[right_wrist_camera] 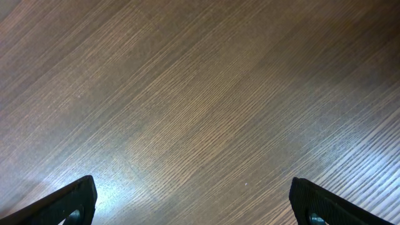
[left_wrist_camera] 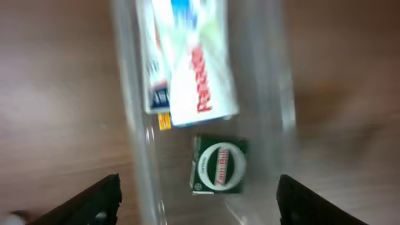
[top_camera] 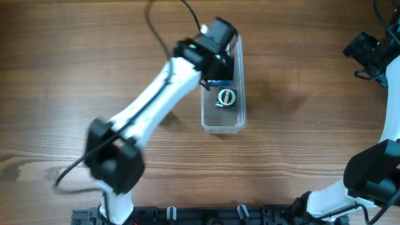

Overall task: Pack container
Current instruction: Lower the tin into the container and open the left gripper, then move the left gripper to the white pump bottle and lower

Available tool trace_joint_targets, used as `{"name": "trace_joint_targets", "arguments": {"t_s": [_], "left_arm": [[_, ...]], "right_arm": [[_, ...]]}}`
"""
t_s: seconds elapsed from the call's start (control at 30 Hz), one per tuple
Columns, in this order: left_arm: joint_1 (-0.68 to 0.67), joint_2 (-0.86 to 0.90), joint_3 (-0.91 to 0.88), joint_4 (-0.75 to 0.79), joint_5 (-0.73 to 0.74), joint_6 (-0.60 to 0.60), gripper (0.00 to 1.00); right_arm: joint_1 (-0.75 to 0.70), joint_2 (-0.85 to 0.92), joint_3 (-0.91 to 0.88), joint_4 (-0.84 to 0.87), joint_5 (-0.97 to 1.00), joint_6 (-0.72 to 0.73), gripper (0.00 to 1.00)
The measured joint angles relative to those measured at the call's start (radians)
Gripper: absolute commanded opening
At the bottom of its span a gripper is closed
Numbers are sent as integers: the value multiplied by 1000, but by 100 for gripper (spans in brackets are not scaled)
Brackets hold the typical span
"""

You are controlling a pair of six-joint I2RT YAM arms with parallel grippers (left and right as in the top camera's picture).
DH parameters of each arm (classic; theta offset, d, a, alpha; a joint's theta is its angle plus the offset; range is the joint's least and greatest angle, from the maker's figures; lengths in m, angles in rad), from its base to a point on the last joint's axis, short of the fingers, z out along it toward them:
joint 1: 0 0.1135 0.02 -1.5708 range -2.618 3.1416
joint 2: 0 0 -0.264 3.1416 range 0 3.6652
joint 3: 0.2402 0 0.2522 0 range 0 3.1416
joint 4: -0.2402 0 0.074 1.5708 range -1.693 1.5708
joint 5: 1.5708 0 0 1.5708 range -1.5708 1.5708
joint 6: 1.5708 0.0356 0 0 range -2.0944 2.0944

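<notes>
The container (top_camera: 222, 127), a long clear plastic tub, lies in the middle of the wooden table. A small green box with a white ring (top_camera: 225, 98) lies flat in its near half. My left gripper (top_camera: 215, 55) hovers over the tub's far half. In the left wrist view its jaws stand wide apart and empty (left_wrist_camera: 200, 209), one on each side of the tub's clear walls (left_wrist_camera: 135, 125). Below them lie a white box with red lettering (left_wrist_camera: 194, 69) and the green box (left_wrist_camera: 219, 165). My right gripper (right_wrist_camera: 199, 206) is open over bare wood, far right (top_camera: 367, 49).
Wooden table surrounds the tub on all sides. The left arm (top_camera: 147, 106) stretches diagonally from the front left to the tub. The right arm's base (top_camera: 369, 181) sits at the front right corner. A black rail (top_camera: 206, 215) runs along the front edge.
</notes>
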Motion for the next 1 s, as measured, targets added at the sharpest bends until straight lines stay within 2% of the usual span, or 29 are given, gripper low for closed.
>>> {"name": "trace_joint_targets", "arguments": {"t_s": [0.1, 0.23, 0.37, 0.43, 0.53, 0.77, 1.0], "left_arm": [[29, -172, 16, -62, 0, 28, 82], [126, -396, 31, -259, -6, 43, 89], [276, -504, 37, -486, -19, 53, 100], [304, -499, 38, -579, -23, 63, 100], [306, -468, 1, -621, -23, 69, 100], [306, -369, -111, -529, 1, 80, 100], [306, -153, -117, -512, -12, 96, 100]], "right_arm": [[0, 0, 0, 0, 0, 0, 100], [0, 0, 0, 0, 0, 0, 100], [0, 0, 0, 0, 0, 0, 100], [0, 0, 0, 0, 0, 0, 100], [0, 0, 0, 0, 0, 0, 100], [0, 0, 0, 0, 0, 0, 100], [0, 0, 0, 0, 0, 0, 100]]}}
